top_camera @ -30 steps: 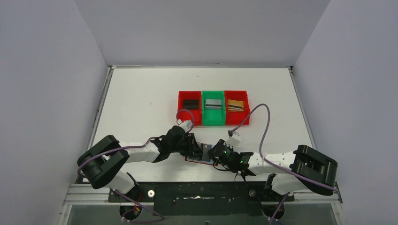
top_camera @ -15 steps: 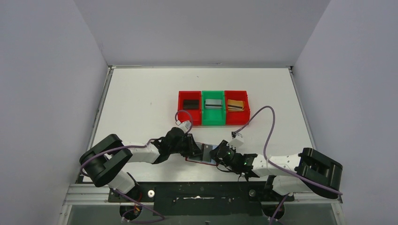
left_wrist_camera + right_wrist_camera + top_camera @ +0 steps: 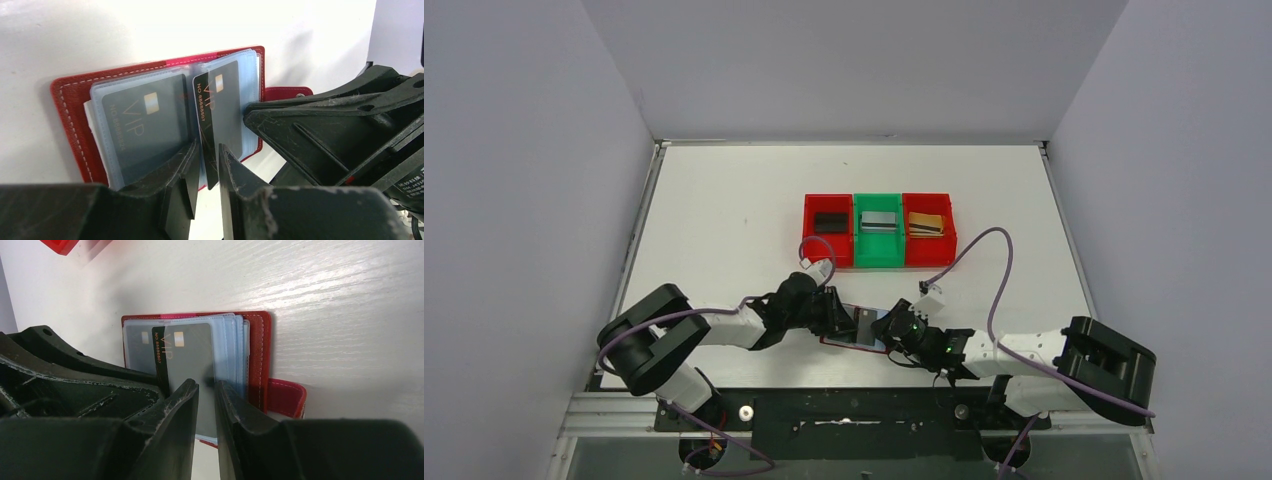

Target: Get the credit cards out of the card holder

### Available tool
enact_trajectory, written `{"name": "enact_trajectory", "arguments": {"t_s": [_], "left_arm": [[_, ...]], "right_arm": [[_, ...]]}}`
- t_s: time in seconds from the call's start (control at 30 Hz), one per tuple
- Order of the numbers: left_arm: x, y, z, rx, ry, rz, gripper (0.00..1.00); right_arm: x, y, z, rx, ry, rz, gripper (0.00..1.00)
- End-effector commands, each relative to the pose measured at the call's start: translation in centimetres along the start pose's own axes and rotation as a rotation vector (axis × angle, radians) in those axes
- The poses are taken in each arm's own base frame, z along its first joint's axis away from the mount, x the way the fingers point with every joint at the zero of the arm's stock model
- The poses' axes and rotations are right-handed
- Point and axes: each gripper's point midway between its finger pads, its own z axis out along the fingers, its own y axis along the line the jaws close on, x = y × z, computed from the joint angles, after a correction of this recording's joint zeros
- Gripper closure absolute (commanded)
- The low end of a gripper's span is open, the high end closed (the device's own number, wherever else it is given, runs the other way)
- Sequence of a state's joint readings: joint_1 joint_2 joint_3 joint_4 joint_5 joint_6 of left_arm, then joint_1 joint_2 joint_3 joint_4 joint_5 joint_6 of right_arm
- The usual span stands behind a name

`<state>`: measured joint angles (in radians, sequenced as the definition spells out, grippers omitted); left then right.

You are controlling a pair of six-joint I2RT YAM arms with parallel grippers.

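The dark red card holder (image 3: pixel 70 120) lies open near the table's front edge (image 3: pixel 861 332), between both grippers. A black credit card (image 3: pixel 202 105) lies nearly flat at its middle, partly drawn out of a sleeve. My left gripper (image 3: pixel 207 160) is part open at this card's lower end. A grey credit card (image 3: pixel 145 125) sits in the left sleeve. The rest of the black card is in the right page, looking grey through the sleeve. My right gripper (image 3: pixel 206 390) rests its tips on that right page, jaws a narrow gap apart, with nothing between them. The red clasp tab (image 3: pixel 285 397) sticks out beside it.
Three bins stand in a row behind the holder. The left red bin (image 3: pixel 813 245) holds a black card, the green bin (image 3: pixel 878 255) a silver one, and the right red bin (image 3: pixel 929 250) a gold one. Purple cables loop over both arms.
The right arm has shifted slightly right along the near edge. The left gripper has hardly moved. More of the open holder shows between the two grippers.
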<state>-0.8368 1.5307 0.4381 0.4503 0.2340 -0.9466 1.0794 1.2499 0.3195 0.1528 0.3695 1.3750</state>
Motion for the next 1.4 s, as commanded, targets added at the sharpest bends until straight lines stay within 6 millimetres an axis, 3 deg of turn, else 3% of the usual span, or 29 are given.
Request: {"name": "enact_trajectory", "arguments": {"t_s": [0.0,0.3,0.5,0.67,0.77,0.9,1.13,1.37], "left_arm": [[-0.6,-1.8,0.6,0.068,-0.001,0.024,0.79],[-0.9,-0.7,-0.2,0.037,-0.049,-0.005,0.99],[-1.1,-0.6,-0.4,0.03,-0.052,-0.008,1.0],[-1.2,-0.5,-0.8,0.025,-0.057,-0.005,1.0],[-1.1,-0.6,-0.8,0.035,-0.052,0.001,0.84],[-1.3,-1.6,-0.3,0.072,-0.038,0.011,0.72],[-1.1,-1.7,0.3,0.084,-0.028,-0.016,0.67],[0.2,0.8,1.0,0.064,-0.015,-0.092,0.68]], "right_arm": [[0.5,-3.5,0.3,0.111,0.012,-0.052,0.78],[0.3,-3.8,0.2,0.118,0.012,-0.047,0.77],[-0.1,-3.2,0.0,0.071,-0.008,-0.02,0.78],[-0.3,-3.8,-0.1,0.087,-0.014,-0.007,0.78],[-0.4,-3.7,-0.1,0.095,-0.016,-0.011,0.77],[-0.5,-3.6,-0.1,0.081,-0.012,0.001,0.76],[-0.4,-3.7,0.1,0.091,0.0,0.004,0.76],[0.0,-4.0,0.5,0.109,0.014,0.01,0.76]]}}
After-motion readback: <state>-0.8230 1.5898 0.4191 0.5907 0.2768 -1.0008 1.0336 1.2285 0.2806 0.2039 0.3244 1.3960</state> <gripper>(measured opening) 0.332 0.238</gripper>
